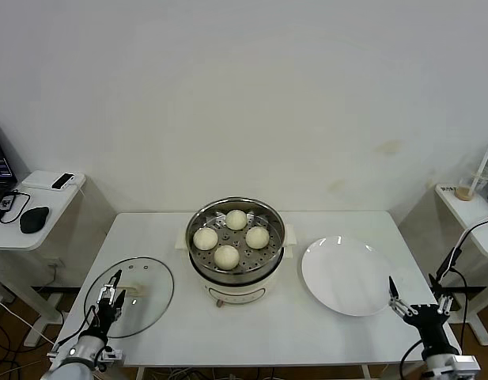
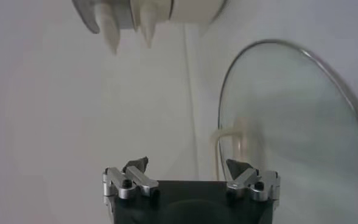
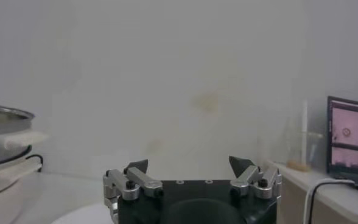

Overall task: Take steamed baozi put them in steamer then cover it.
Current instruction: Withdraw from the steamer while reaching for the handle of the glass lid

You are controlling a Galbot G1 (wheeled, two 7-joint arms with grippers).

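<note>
White table (image 1: 323,332) against plain wall (image 1: 244,95); left end effector (image 1: 110,290), right end effector (image 1: 402,305) both spread wide.

Left arm: low at the near left corner, wrist angled forward. Left gripper (image 1: 111,294): jaws spread wide, nothing between them.
Right arm: low at the near right corner, held level. Right gripper (image 1: 410,305): jaws spread wide, nothing between them.

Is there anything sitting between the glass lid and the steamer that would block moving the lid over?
Nothing visible does. The cover lies flat on the table at the steamer's left, with only bare tabletop between them. The left gripper is open above the cover, beside its handle.
</note>
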